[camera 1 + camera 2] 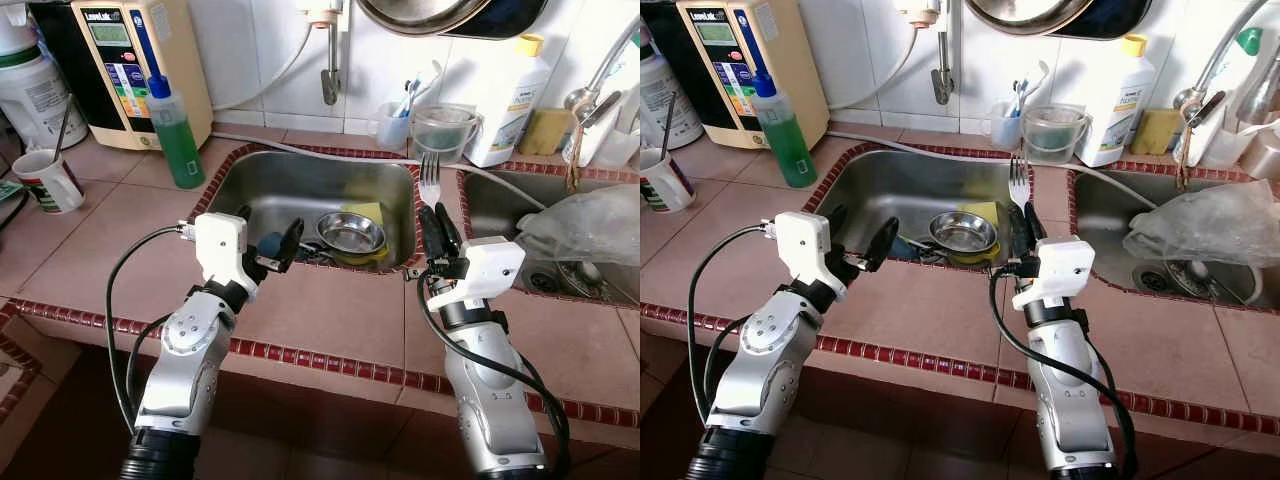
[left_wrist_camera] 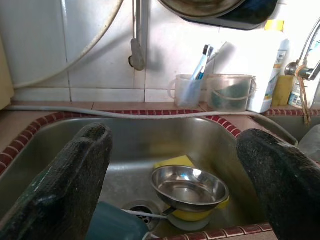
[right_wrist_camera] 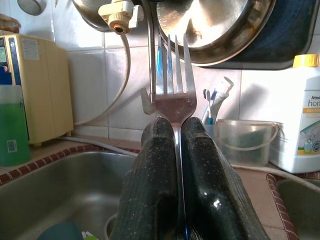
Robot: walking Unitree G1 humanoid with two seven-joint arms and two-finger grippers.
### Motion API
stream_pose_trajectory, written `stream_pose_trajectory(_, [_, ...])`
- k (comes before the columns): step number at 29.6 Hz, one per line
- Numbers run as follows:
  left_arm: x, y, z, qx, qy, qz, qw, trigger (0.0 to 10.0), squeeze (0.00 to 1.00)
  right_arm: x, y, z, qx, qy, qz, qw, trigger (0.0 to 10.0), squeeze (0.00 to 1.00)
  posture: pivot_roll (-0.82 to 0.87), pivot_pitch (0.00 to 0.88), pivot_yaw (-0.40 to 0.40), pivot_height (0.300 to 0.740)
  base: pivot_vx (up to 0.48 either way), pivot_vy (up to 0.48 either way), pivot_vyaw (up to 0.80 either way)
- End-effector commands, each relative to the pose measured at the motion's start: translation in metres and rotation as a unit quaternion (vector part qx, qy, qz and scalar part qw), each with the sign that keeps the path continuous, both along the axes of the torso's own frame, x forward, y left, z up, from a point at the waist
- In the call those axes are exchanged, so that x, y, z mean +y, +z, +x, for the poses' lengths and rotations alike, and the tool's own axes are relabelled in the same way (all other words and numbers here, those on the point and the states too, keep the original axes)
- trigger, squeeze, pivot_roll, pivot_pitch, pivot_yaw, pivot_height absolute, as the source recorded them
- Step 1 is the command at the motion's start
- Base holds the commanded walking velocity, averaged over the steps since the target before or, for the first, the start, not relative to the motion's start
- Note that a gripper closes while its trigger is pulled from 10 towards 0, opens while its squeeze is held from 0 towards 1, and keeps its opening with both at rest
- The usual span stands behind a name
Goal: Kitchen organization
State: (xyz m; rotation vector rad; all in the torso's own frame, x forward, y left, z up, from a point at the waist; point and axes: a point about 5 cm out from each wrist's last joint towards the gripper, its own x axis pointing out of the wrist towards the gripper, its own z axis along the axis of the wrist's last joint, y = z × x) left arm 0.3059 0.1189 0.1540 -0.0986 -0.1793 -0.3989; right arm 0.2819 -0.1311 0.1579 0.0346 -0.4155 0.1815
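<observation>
Upright fork (image 1: 429, 180) in right gripper (image 1: 436, 232), beside sink (image 1: 300, 180).

- Two silver jointed arms, small screws in the casings
- White boxy wrist modules, black looping cables
- Long black fingers (image 2: 65, 185) (speckled, slightly scuffed)

Home kitchen, tiled counter (image 1: 310, 310), steel double sink (image 1: 300, 190), probably dish soap (image 1: 175, 125)

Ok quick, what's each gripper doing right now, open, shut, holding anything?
Left gripper: open, holding nothing, at the sink's front edge.
Right gripper: shut on the fork, tines up.
</observation>
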Motion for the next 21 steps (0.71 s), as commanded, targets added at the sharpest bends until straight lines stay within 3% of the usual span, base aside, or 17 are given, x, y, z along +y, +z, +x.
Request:
stream_pose_trajectory(1, [-0.0021, 0.0027, -0.0002, -0.003, -0.008, 0.002, 1.0, 10.0, 0.0, 0.0031, 0.0042, 0.0007, -0.006, 0.011, -0.005, 1.0, 10.0, 0.0, -0.13, 0.0, 0.035, 0.74, 0.266, 0.0, 0.0])
stream_pose_trajectory(21, [-0.0049, 0.004, -0.0001, -0.006, -0.018, -0.002, 1.0, 10.0, 0.0, 0.005, 0.0041, 0.003, -0.006, 0.018, -0.008, 1.0, 10.0, 0.0, -0.12, 0.0, 0.034, 0.74, 0.324, 0.0, 0.0])
